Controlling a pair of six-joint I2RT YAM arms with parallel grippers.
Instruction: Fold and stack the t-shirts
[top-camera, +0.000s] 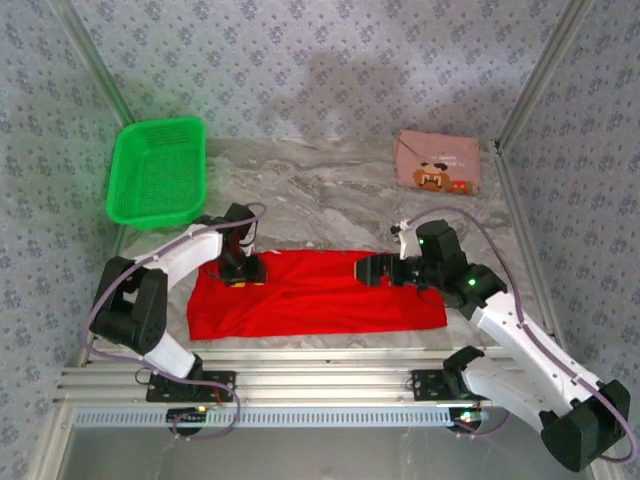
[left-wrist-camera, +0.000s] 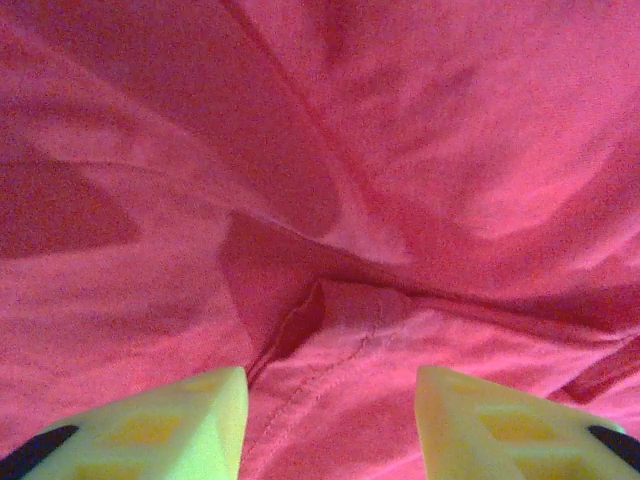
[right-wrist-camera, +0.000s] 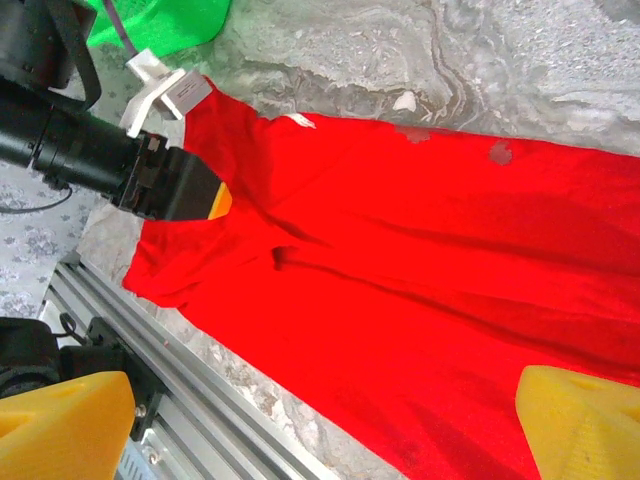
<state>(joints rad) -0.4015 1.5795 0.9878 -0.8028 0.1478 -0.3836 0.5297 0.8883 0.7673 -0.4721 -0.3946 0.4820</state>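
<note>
With the red t-shirt (top-camera: 320, 300) spread on the desk (top-camera: 330, 200) at the lower middle of the frame, the left gripper (left-wrist-camera: 330, 382), parted around a raised hem fold (left-wrist-camera: 345, 305), should pinch it deep, while the right gripper (right-wrist-camera: 325, 400), released wide, hovers over its right part.

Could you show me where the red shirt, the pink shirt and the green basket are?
red shirt (top-camera: 320, 298): top view, middle of the spread cloth.
pink shirt (top-camera: 435, 150): top view, plain cloth above its print.
green basket (top-camera: 157, 175): top view, its bare mesh floor.
</note>
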